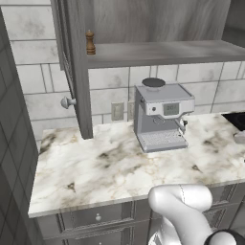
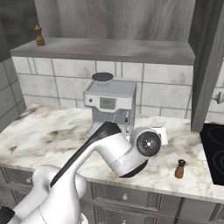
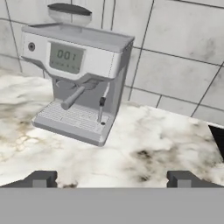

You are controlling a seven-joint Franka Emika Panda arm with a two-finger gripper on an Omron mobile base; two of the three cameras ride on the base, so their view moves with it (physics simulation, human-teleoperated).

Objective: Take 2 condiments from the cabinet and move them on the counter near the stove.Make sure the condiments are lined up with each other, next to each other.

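Setting: a white marble counter runs under a tall grey cabinet with its doors swung open; a silver espresso machine stands against the tiled wall.
Gripper: the gripper hangs low over the counter, its two dark tips spread wide with nothing between them; it faces the espresso machine and the wall tiles.
First condiment: the lighter orange-brown shaker with the black cap stands upright on the counter, just beside the black stove and near the front edge.
Second condiment: the dark brown shaker with the round knob is up on the shelf board, at its far left end, upright, well apart from the arm.
Progress, as I judge it: one of two is placed; the shelf shaker is yet to be fetched.
Risk, reach: the arm must rise past the thick shelf board and the espresso machine; a swing too low could clip either.
Risk, grasp: the shelf shaker is slim and tall; a pad touching it off-centre could topple it or roll it off the shelf.
Risk, placing: setting the second beside the first could knock the first over, toward the counter edge or the stove.
Risk, alignment: a gap or offset between them would leave the pair unaligned.
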